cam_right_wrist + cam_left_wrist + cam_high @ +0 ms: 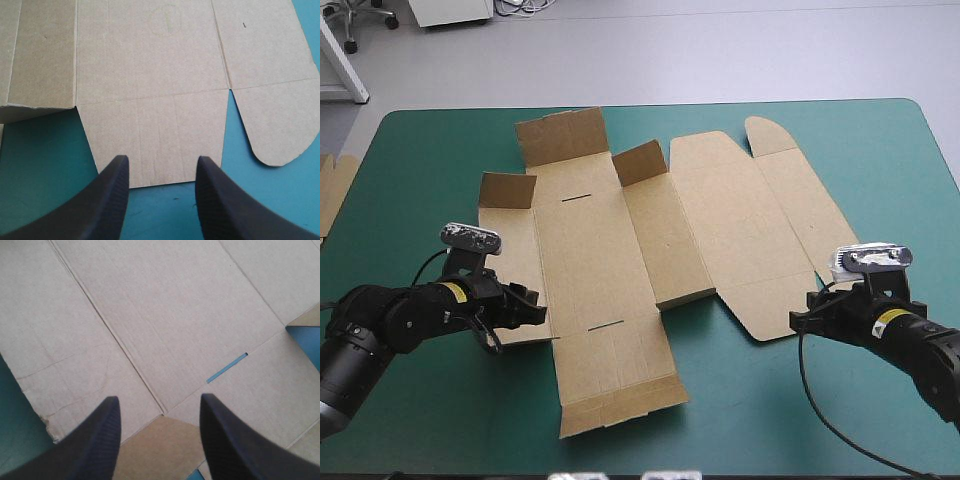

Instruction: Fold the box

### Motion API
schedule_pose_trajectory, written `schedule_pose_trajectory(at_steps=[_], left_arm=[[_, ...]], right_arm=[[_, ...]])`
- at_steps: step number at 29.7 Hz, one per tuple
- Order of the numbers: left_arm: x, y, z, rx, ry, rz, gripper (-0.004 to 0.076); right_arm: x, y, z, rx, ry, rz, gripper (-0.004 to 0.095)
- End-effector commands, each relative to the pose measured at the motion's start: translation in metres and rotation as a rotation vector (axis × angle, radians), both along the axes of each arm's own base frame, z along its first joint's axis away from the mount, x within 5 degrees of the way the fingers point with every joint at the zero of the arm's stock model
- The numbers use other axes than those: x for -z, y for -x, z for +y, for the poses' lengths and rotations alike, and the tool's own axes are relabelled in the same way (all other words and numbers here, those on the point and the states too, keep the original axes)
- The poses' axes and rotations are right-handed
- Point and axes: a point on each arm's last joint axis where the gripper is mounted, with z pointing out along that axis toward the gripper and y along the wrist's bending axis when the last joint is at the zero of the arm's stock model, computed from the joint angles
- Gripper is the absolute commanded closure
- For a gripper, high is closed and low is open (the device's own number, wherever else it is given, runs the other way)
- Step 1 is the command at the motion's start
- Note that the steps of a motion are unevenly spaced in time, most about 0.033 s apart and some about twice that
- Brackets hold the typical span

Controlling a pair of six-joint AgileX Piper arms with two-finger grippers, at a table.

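High view: the box (620,260) is laid mostly flat mid-table (440,420), far flaps raised; spare board (330,190) is seen left of it.
Left wrist view: left jaws are held spread over the box's left corner.
Right wrist view: right jaws are held spread, short of the box's near flap.
Wall-raising is judged unstarted; an edge must be caught. Contact with the board is absent.

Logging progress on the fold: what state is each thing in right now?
box: unfolded, mostly flat, three far flaps standing up.
left claw: open, over the box's left edge, gripping nothing.
right claw: open, at the box's near right flap, gripping nothing.
spare board: lying flat, far left of the box.
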Motion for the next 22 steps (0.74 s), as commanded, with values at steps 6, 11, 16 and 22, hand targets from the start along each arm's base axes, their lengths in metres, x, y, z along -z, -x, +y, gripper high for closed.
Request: schedule_pose_trajectory(at_steps=[6, 11, 16, 22], left_arm=[[-0.014, -0.002, -0.001, -0.022, 0.052, -0.075, 0.037], [-0.014, -0.001, -0.001, -0.024, 0.053, -0.07, 0.037], [-0.013, -0.001, 0.001, -0.041, 0.038, -0.063, 0.0368], [-0.012, 0.0, 0.002, -0.049, 0.032, -0.045, 0.0367]], right_arm=[[-0.016, -0.004, 0.0, 0.004, -0.021, -0.098, 0.0503], [-0.016, -0.005, 0.0, 0.006, -0.024, -0.102, 0.0503], [-0.017, -0.004, 0.0, 0.01, -0.03, -0.096, 0.0503], [-0.033, -0.003, -0.001, 0.01, -0.015, -0.123, 0.0503]])
